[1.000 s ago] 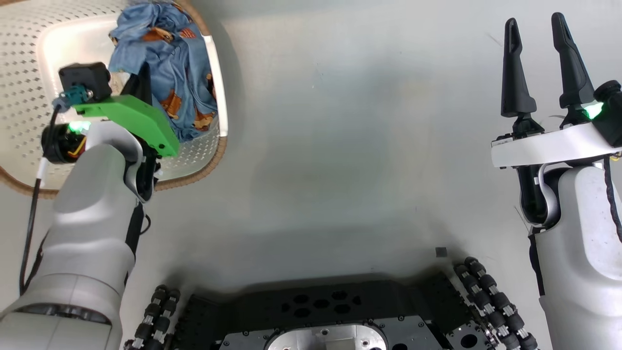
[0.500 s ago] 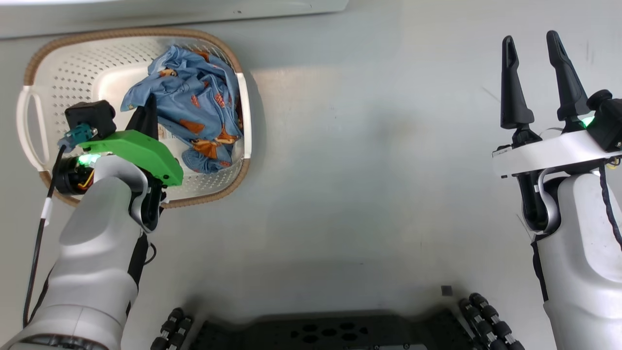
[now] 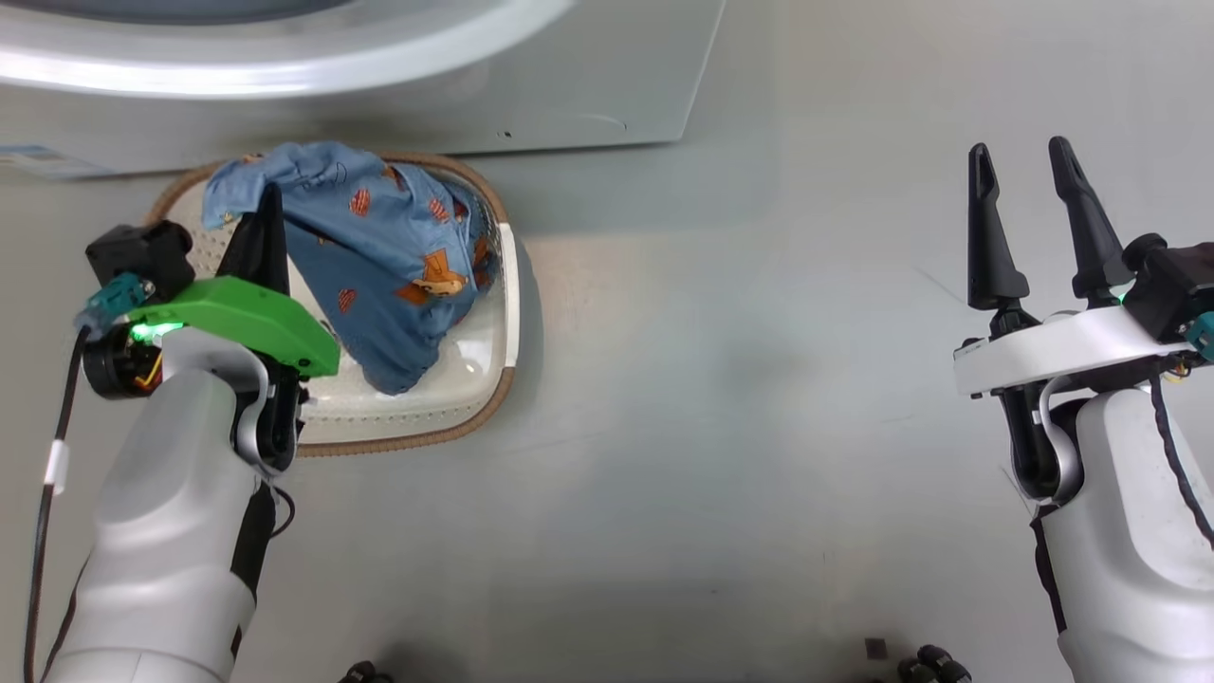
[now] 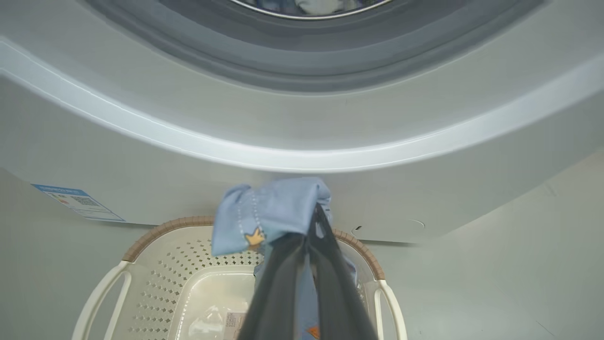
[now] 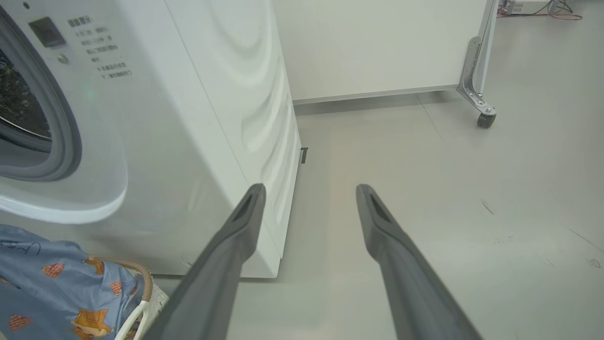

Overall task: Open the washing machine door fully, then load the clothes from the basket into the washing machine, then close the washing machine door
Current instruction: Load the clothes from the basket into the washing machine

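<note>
Grey floor (image 3: 721, 427) lay beneath the basket (image 3: 408, 438), the washing machine (image 3: 569, 95) just behind it. Above the basket my left gripper (image 3: 265, 204) pinched the clothes (image 3: 379, 237); well to its right, my right gripper (image 3: 1017, 156) gaped empty.

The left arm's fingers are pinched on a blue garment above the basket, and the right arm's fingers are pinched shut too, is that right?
Not quite. The right fingers stand wide apart, holding nothing, as the right wrist view shows. The left fingers are indeed pinched on the blue garment above the basket.
</note>
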